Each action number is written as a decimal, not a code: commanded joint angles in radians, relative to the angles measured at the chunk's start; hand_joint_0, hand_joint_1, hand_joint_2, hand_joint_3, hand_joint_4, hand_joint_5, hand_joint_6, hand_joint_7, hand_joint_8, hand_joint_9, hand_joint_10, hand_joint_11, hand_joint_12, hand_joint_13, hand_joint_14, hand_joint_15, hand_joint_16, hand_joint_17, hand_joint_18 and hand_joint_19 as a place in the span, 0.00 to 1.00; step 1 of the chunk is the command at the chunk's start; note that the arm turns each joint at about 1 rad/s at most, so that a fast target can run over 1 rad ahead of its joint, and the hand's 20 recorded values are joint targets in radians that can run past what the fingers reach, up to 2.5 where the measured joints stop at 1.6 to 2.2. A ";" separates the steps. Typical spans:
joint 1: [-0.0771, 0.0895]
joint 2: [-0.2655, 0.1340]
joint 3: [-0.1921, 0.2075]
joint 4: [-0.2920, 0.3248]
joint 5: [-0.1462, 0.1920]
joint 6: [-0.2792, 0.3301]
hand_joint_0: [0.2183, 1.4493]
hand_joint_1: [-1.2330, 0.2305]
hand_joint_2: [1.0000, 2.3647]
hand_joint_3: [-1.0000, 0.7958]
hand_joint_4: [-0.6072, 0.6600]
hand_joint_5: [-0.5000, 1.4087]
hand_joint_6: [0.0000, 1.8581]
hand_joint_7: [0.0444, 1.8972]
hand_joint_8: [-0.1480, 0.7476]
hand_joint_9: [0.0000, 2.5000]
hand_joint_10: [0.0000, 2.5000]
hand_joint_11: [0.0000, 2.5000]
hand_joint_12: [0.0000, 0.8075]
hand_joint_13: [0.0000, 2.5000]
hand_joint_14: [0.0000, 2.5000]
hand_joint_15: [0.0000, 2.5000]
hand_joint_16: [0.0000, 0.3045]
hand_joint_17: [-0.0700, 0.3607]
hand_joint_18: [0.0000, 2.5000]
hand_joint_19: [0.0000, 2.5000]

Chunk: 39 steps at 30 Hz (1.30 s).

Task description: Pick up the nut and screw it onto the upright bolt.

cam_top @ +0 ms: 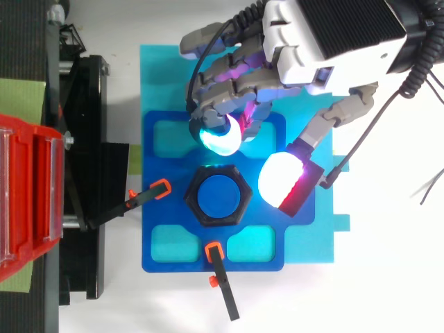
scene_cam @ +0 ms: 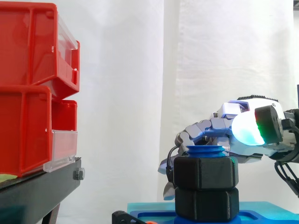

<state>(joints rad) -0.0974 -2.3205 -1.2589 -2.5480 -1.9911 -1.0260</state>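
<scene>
An upright blue bolt (cam_top: 220,198) stands in the middle of a blue fixture plate (cam_top: 159,243). Two black hex nuts sit stacked on it, the upper nut (scene_cam: 205,171) just under the bolt's top and the lower nut (scene_cam: 206,203) beneath it. My hand (cam_top: 326,38) reaches in from the upper right. Its fingers are loosely bent and hold nothing. A green glowing fingertip (cam_top: 219,137) hovers just beyond the nut's far side. The white glowing thumb pad (cam_top: 279,178) hangs to the nut's right, apart from it. In the side view the hand (scene_cam: 243,128) sits at and above the bolt's top.
Red bins (scene_cam: 32,88) stand on a black stand (scene_cam: 37,191) at the left. Two black clamps with orange tips (cam_top: 160,187) (cam_top: 214,248) hold the plate, which rests on a cyan mat (cam_top: 305,243). White table lies to the right.
</scene>
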 commanded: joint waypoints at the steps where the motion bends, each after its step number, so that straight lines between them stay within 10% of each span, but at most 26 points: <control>1: 0.001 0.000 0.001 -0.018 0.000 -0.008 0.20 0.65 0.00 0.28 0.53 0.31 0.27 0.69 0.29 0.60 0.00 0.00 0.27 0.31 0.00 0.00 0.06 0.26 0.16 0.00; 20: -0.004 0.004 0.007 -0.037 -0.017 -0.003 0.19 0.67 0.00 0.28 0.63 0.24 0.27 0.51 0.43 0.52 0.00 0.03 0.38 0.27 0.00 0.00 0.10 0.33 0.11 0.00; 33: -0.010 0.032 0.033 -0.037 -0.038 -0.002 0.15 0.66 0.00 0.28 0.58 0.17 0.27 0.33 0.44 0.29 0.00 0.00 0.45 0.12 0.00 0.00 0.15 0.40 0.00 0.00; 39: 0.010 0.029 0.033 -0.024 -0.026 0.004 0.15 0.65 0.00 0.28 0.57 0.16 0.27 0.32 0.44 0.24 0.00 0.00 0.46 0.10 0.00 0.00 0.15 0.41 0.00 0.00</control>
<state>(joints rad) -0.0967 -2.2913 -1.2261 -2.5803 -2.0266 -1.0247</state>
